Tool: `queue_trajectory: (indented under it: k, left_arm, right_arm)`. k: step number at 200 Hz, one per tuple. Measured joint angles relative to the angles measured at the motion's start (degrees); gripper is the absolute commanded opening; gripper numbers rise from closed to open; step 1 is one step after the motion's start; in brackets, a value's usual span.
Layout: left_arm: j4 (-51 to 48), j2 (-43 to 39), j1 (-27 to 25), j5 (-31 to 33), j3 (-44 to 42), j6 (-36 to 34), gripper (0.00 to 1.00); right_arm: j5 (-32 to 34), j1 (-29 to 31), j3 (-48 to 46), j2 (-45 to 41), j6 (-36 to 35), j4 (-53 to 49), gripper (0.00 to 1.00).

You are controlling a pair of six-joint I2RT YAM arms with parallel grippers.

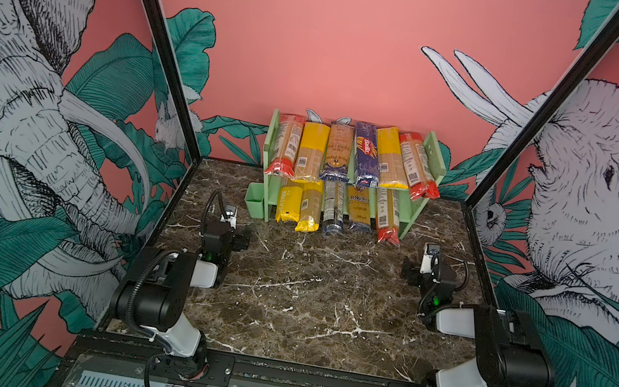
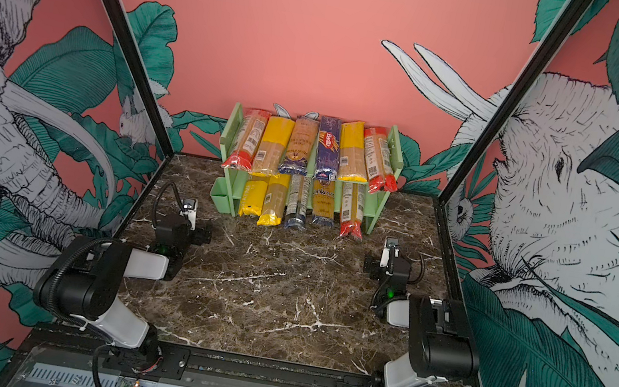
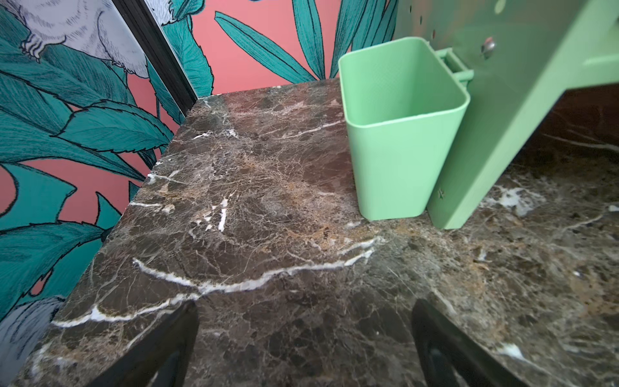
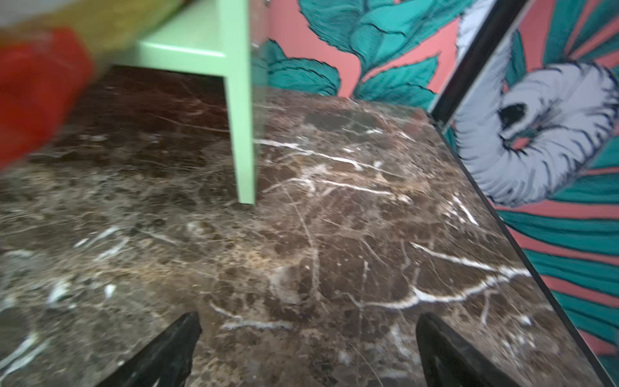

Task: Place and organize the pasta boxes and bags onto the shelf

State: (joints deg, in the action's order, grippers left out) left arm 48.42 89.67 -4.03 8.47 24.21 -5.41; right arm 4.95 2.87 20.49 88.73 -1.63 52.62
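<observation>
"Pasta packets, the long narrow clear-plastic ones with red ends, yellow halves or dark blue print [image 1: 364, 153]: where are they?"

"All on the small pale green two-tier shelf [image 1: 433, 153], at twelve o'clock on the dark brown marble tabletop [image 1: 302, 307]. I see none loose on the marble in either top view."

"Count them for me."

"Six side by side on the upper board and five on the lower, so eleven. One shelf. One little green cup [image 3: 402, 134] hooked to its nine o'clock panel, and I see nothing inside it from the left wrist view. Two grippers."

"And the jaws?"

"Left gripper [image 3: 304, 311] has its black fingers spread wide with only marble between them. It sits low near the cup, at about ten o'clock. Right gripper [image 4: 308, 318] is spread the same way and holds nothing, at about two o'clock near the shelf's three o'clock leg."

"So what remains?"

"I judge the placing done, with only tidying to do. The lower five poke out toward six o'clock unevenly, and the upper red-ended packet at the three o'clock end [image 1: 419, 170] lies slanted. To straighten them I'd press each packet end gently toward twelve o'clock with one flat finger, slowly, one packet at a time. The film looks slippery and the rack looks light, so a hard shove could slide the whole shelf or knock neighbouring packets out of line."
</observation>
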Motion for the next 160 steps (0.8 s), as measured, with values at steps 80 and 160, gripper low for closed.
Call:
queue_trajectory:
  k: [80,160]
  left_arm:
    - [0.0,0.0,0.0,-0.1,0.0,0.0,1.0]
    - [0.0,0.0,0.0,-0.1,0.0,0.0,1.0]
  right_arm:
    - [3.7,0.0,0.4,0.0,1.3,-1.1,0.99]
    - [4.1,0.0,0.4,0.0,1.4,-1.1,0.99]
